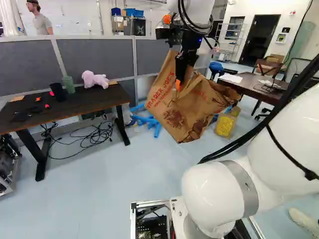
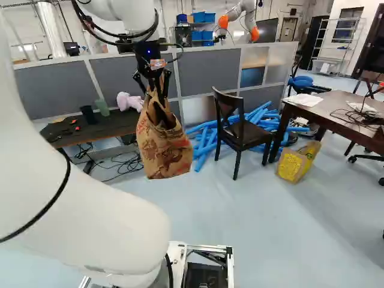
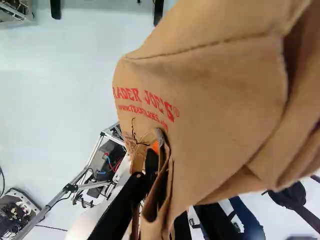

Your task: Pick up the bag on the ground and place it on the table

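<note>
Brown paper bag (image 3: 215, 105) took up most of the far side, red lettering on it, folds bunched between the black fingers of the gripper (image 1: 180, 79), with an orange pad (image 3: 156, 146) partly showing. Metal base frame (image 3: 71, 188) with wiring was on the near side, over pale floor (image 3: 60, 90). Two black table legs (image 3: 55, 9) were left; dark item (image 3: 292, 194) far right, unclear.

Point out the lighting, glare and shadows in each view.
Left base view: soft highlights on the white arm, shade under the dark table. Right base view: the arm is bright and pale, the mouth of the bag dark inside. Wrist view: the bag's broad side is lit, its folds shadowed.
</note>
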### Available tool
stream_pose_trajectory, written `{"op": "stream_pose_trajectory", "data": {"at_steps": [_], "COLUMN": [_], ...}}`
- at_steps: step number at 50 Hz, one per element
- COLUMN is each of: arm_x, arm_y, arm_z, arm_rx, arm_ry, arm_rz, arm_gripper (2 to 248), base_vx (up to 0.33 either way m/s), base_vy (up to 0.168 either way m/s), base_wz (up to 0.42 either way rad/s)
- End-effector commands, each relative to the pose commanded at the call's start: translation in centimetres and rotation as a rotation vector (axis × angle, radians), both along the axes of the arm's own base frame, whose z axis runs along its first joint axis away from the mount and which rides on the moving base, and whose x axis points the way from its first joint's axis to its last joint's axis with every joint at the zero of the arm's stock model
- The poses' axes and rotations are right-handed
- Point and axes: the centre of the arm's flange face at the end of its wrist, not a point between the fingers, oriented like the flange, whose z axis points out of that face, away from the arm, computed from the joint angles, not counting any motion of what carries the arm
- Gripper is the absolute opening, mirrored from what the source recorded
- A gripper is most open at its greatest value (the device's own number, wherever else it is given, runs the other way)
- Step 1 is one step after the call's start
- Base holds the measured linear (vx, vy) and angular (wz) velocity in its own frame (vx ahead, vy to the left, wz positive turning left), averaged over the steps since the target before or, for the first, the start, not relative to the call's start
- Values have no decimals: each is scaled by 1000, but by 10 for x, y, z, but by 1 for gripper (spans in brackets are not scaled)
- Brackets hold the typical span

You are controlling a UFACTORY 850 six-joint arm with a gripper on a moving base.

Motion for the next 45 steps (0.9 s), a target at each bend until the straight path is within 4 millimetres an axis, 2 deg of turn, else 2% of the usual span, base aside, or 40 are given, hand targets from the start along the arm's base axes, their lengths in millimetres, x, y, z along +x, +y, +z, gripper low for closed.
{"op": "stream_pose_trajectory", "data": {"at_steps": [45], "arm_x": [0], "arm_y": [0], "arm_z": [0], "arm_rx": [0], "arm_ry": [0], "arm_rz": [0], "arm_gripper": [23], "base_vx": [193], "base_vy": [38], "base_wz": [155]}}
